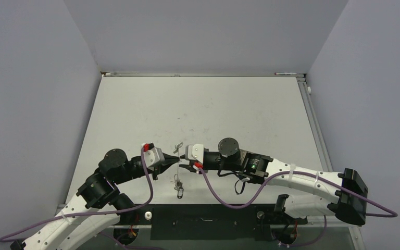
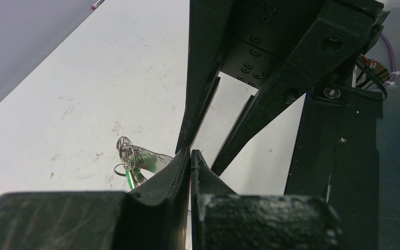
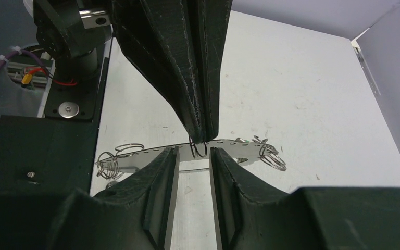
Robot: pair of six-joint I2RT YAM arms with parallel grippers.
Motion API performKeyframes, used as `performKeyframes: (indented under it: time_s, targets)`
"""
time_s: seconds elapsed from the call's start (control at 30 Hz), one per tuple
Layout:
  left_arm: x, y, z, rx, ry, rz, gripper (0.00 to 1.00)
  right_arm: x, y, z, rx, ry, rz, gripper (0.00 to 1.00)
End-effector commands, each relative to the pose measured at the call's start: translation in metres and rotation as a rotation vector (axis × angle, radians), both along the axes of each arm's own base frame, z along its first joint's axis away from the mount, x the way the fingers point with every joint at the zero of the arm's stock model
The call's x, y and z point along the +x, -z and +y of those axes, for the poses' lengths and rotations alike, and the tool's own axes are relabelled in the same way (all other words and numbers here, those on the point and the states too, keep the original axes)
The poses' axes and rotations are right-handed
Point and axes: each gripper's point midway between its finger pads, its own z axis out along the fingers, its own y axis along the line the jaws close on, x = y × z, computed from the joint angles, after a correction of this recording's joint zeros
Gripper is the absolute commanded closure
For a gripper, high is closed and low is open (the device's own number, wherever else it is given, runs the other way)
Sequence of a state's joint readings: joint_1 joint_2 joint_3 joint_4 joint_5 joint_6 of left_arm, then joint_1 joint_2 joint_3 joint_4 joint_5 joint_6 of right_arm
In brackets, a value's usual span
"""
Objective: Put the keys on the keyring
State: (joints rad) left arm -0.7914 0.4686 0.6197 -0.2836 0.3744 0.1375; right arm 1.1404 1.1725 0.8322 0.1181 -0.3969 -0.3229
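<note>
From above, the keys [image 1: 177, 146], toward the near edge of the bench [image 1: 213, 104], are too small to make out singly. In the left wrist view the left end effector [image 2: 190, 154] hides most of the perforated strip [image 2: 148, 158]. In the right wrist view the wire ring's [image 3: 200, 150] top is hidden between its tips.

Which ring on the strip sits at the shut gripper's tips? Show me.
The middle ring, pinched by the left gripper; the others hang near the strip's ends.

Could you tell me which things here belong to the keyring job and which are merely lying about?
Job: left gripper, shut on wire ring; right gripper, open; perforated metal strip carrying rings.
Lying about: red-tipped stick, far right.
</note>
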Motion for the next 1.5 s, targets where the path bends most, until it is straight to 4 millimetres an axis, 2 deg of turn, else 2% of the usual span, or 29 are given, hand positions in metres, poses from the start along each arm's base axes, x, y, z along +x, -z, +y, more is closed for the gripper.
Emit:
performKeyframes:
  time_s: [0.0,0.47,0.67,0.9,0.97,1.0,1.07,1.17,1.33,1.47]
  targets:
    - [-0.002,-0.031,-0.005,-0.083,0.024,-0.063,1.0,0.0,-0.034,0.007,0.086,-0.028,-0.034,0.71]
    - [-0.004,-0.032,-0.006,-0.094,0.032,-0.059,1.0,0.004,-0.035,0.009,0.099,-0.022,-0.023,0.8]
    - [-0.004,-0.031,-0.005,-0.098,0.031,-0.058,1.0,0.0,-0.041,0.007,0.126,-0.063,-0.022,0.94]
    - [-0.004,-0.028,-0.004,-0.094,0.028,-0.064,1.0,0.002,-0.05,0.001,0.148,-0.071,-0.009,0.95]
    - [-0.003,-0.029,-0.003,-0.095,0.021,-0.068,0.93,0.003,-0.051,-0.001,0.15,-0.069,-0.01,0.95]
    - [-0.003,-0.029,-0.003,-0.095,0.017,-0.07,0.83,0.003,-0.052,-0.002,0.154,-0.067,-0.012,0.95]
    - [-0.003,-0.032,-0.001,-0.098,0.015,-0.074,0.71,0.003,-0.053,-0.004,0.156,-0.063,-0.013,0.95]
    - [-0.005,-0.036,0.0,-0.102,0.016,-0.077,0.59,0.003,-0.052,-0.005,0.153,-0.055,-0.011,0.95]
    - [-0.01,-0.035,0.003,-0.094,0.025,-0.081,0.54,0.006,-0.053,-0.009,0.151,-0.035,-0.016,0.95]
    - [-0.015,-0.024,0.007,-0.062,0.045,-0.112,0.59,0.006,-0.052,-0.013,0.132,-0.026,-0.02,0.95]
